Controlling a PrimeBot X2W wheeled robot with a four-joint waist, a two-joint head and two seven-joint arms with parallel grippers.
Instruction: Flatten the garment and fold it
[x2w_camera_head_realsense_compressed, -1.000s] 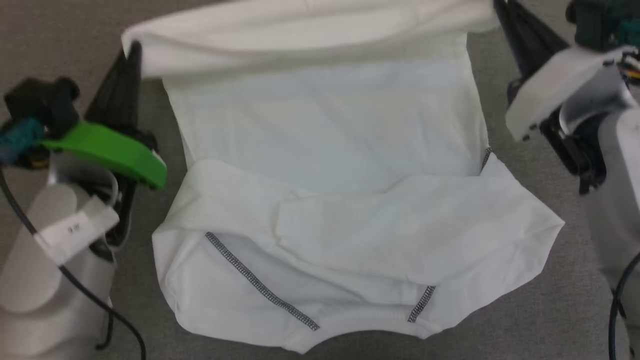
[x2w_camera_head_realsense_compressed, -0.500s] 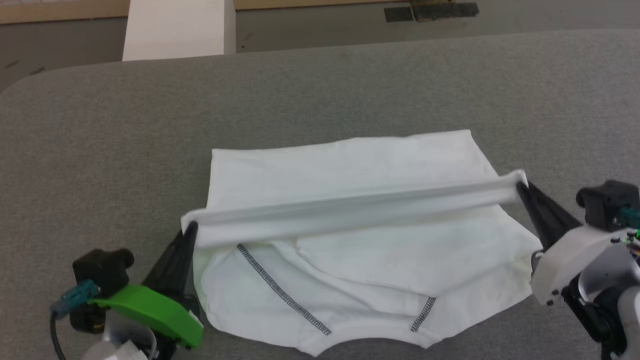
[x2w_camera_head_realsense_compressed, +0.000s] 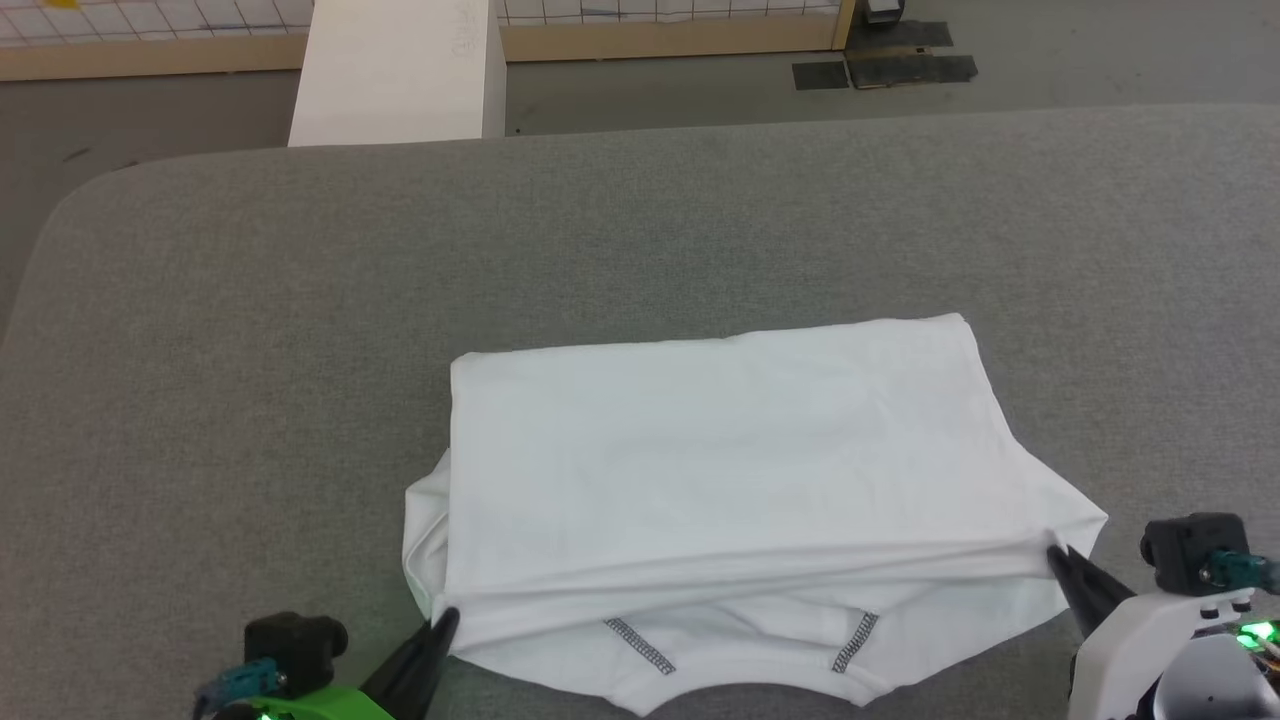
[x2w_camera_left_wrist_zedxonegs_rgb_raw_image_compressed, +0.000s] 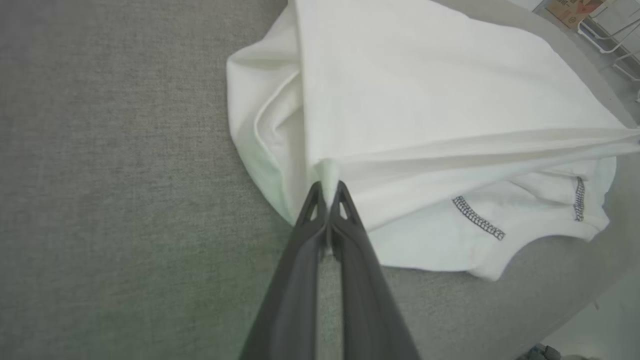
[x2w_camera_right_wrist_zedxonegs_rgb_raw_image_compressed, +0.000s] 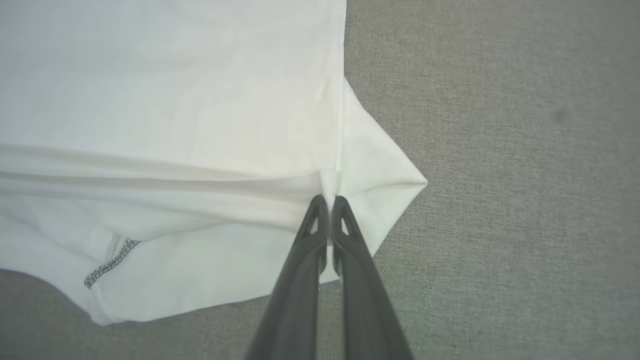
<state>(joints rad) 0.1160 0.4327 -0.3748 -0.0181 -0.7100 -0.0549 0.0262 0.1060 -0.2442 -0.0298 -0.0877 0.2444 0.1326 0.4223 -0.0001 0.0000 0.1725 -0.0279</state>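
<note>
The garment (x2w_camera_head_realsense_compressed: 720, 470), a white shirt, lies folded over itself on the grey table (x2w_camera_head_realsense_compressed: 640, 230). Its top layer reaches almost to the ribbed neckline (x2w_camera_head_realsense_compressed: 740, 668) at the near edge, where two short runs of dark stitching still show. My left gripper (x2w_camera_head_realsense_compressed: 447, 620) is shut on the near left corner of the top layer (x2w_camera_left_wrist_zedxonegs_rgb_raw_image_compressed: 327, 172). At the near right corner (x2w_camera_right_wrist_zedxonegs_rgb_raw_image_compressed: 330, 182) my right gripper (x2w_camera_head_realsense_compressed: 1057, 556) is shut on the same folded edge, which runs taut between both. A pointed flap of fabric (x2w_camera_right_wrist_zedxonegs_rgb_raw_image_compressed: 395, 182) sticks out past the right gripper.
A white box (x2w_camera_head_realsense_compressed: 400, 70) stands on the floor beyond the table's far left edge. Dark floor mats (x2w_camera_head_realsense_compressed: 885, 68) lie further right by a wooden rail. Bare grey table surrounds the shirt on the left, right and far sides.
Both grippers have drawn the held hem toward the near edge, laying the far half of the shirt over the sleeves and shoulders. The head camera has also tilted up.
</note>
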